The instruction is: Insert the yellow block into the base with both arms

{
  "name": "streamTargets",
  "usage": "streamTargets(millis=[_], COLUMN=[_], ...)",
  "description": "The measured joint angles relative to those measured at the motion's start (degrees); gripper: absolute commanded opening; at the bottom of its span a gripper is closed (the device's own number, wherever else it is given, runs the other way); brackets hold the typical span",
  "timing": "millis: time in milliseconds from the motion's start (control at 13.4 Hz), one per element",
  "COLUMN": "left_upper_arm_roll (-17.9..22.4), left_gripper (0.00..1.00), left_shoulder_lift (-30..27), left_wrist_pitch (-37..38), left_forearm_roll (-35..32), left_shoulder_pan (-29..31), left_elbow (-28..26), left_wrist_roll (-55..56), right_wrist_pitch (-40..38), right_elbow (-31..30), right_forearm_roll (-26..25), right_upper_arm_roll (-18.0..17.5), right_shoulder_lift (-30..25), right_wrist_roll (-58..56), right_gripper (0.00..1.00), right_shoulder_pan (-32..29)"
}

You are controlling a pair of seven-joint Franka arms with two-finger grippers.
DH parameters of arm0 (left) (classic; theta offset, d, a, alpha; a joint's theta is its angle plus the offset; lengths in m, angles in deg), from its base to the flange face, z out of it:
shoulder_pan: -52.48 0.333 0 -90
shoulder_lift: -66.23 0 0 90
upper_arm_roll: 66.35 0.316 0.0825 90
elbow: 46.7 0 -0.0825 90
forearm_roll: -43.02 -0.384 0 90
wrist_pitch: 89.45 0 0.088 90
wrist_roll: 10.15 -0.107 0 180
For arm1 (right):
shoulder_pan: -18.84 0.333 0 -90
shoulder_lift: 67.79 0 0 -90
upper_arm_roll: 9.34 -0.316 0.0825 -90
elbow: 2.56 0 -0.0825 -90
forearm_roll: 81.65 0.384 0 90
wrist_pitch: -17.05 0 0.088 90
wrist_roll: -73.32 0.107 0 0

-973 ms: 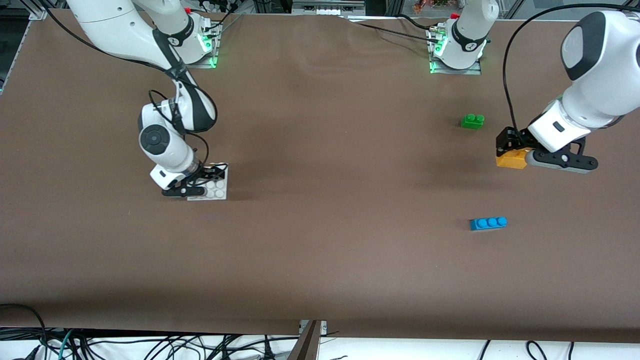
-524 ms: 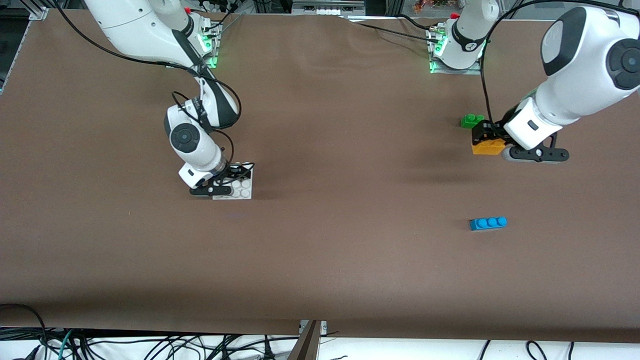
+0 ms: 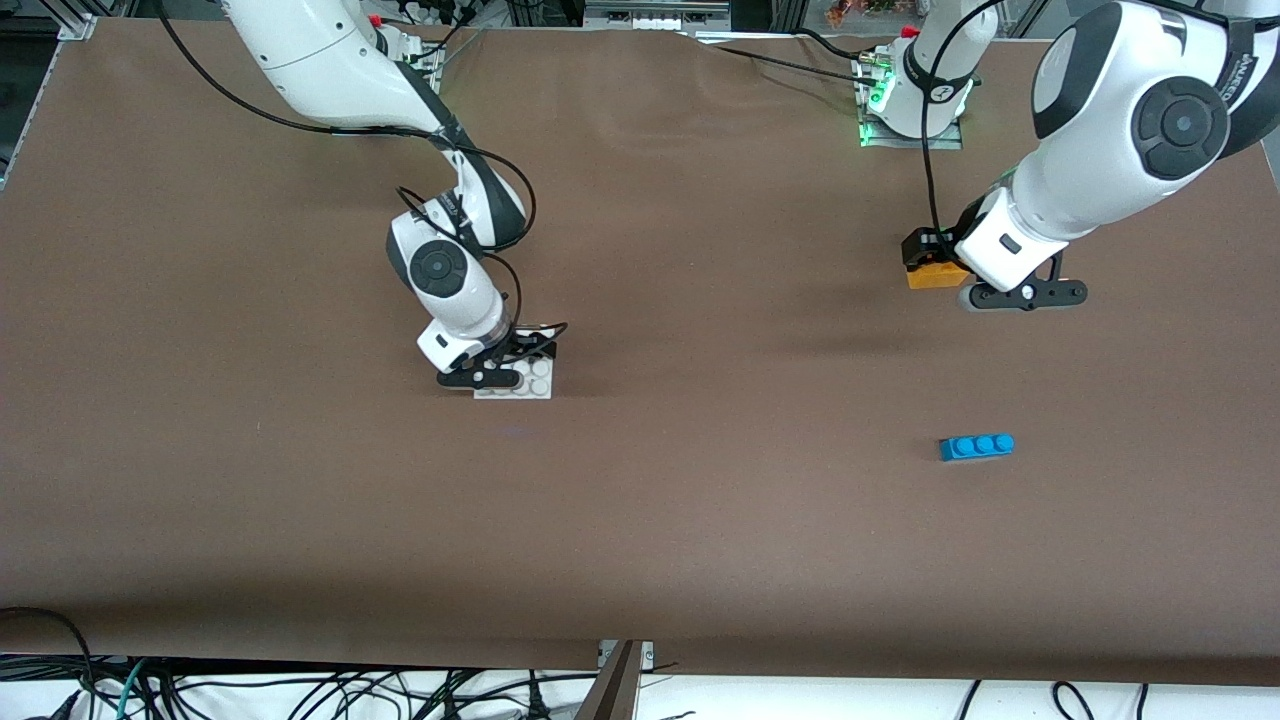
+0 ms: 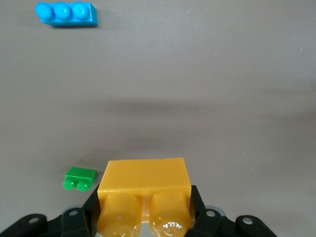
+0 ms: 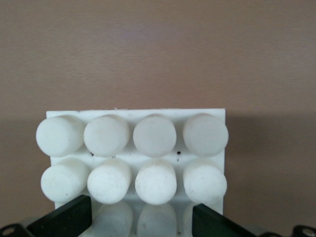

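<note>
While the left gripper carries its load in the air and the right one slides its load along the table, the brown table (image 3: 700, 560) lies bare across its whole middle, between the two arms, and along the edge nearest the front camera.

Loose items, both toward the left arm's end of the table:
- Blue three-stud brick (image 3: 977, 446), flat on the table, studs up, nearer the front camera than the left gripper and well apart from it; also seen in the left wrist view (image 4: 66, 14).
- Green two-stud brick (image 4: 79, 178), on the table below the left gripper; visible only in the left wrist view and hidden by the arm in the front view.
Neither brick lies in the stretch of table between the two grippers.

Right gripper (image 3: 512, 362): over the middle of the table, somewhat toward the right arm's end. Fingers (image 5: 66, 221) open at one edge of the white base (image 3: 520, 378); base resting on the table, its stud grid (image 5: 132, 158) facing the wrist camera.

Left gripper (image 3: 945, 262): over the table toward the left arm's end, in front of the left arm's mount. Fingers clamped on the yellow block (image 3: 933, 274); in the left wrist view the block (image 4: 144, 193) sits between the black fingers (image 4: 89, 217), its two studs toward the camera.

Block and base: well apart, open table between them.
</note>
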Motion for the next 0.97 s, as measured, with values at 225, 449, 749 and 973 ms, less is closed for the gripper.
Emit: streamTargets(millis=[225,449,749,973], left_upper_arm_roll=[0.0,0.0,0.0,0.0], left_gripper=[0.0,0.0,0.0,0.0], left_shoulder_lift=[2.1,4.1,5.9,7.3], left_wrist_pitch=[0.1,0.0,0.0,-0.3], left_forearm_roll=[1.1,2.3,2.3,2.3], left_shoulder_pan=[-1.2,-1.3,-1.3,-1.3], left_elbow=[0.2,1.1,1.7,1.9], left_wrist_roll=[1.4,1.8,2.1,2.1], right_wrist_pitch=[0.0,0.0,0.0,0.0], right_elbow=[2.7,5.2,7.5,8.7], right_forearm_roll=[0.0,0.0,0.0,0.2], right_upper_arm_roll=[0.0,0.0,-0.1,-0.1], right_shoulder_lift=[1.6,3.1,4.4,5.1], right_wrist_roll=[3.5,6.0,7.5,7.7], right_gripper=[1.0,1.0,1.0,1.0], right_shoulder_pan=[2.2,4.2,6.9,9.4])
